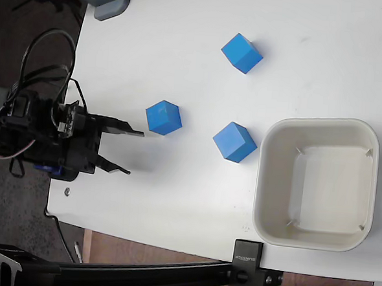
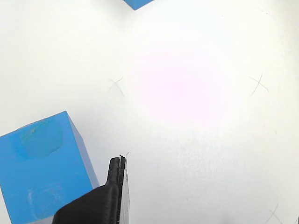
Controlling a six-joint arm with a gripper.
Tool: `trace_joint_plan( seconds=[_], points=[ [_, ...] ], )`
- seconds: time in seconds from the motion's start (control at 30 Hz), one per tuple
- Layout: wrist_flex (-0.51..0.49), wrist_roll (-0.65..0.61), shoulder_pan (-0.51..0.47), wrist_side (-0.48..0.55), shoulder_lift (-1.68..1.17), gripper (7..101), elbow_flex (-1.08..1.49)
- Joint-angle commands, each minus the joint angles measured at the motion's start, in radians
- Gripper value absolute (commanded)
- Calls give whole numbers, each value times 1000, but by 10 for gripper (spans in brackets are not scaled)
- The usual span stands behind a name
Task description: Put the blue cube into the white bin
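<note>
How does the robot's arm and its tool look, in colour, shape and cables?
In the fixed view the tool is matte black, with two flat fingers tapering to pointed tips. Behind them sits a blocky black body with a small pale circuit board, a bit of blue beneath, and looping black cables. The wrist view shows one black finger with a thin pale edge.

Through the wrist camera I saw a blue cube (image 2: 42,170) at lower left on the white surface (image 2: 196,140), just beside one black finger (image 2: 112,191) of my tool. Another blue corner (image 2: 136,3) showed at the top edge. Faint pen crosses (image 2: 258,84) marked the surface.
</note>
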State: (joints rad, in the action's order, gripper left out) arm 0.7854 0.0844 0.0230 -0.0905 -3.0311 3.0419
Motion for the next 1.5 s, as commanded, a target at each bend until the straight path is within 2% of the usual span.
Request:
trace_joint_plan(
  seconds=[0.03,1.33,1.5],
  points=[
    [-12,2,-5,-3,-23,1003,-49],
    [-14,-9,0,11,-23,1003,-49],
    [-5,-3,-26,18,-23,1003,-86]
  ],
)
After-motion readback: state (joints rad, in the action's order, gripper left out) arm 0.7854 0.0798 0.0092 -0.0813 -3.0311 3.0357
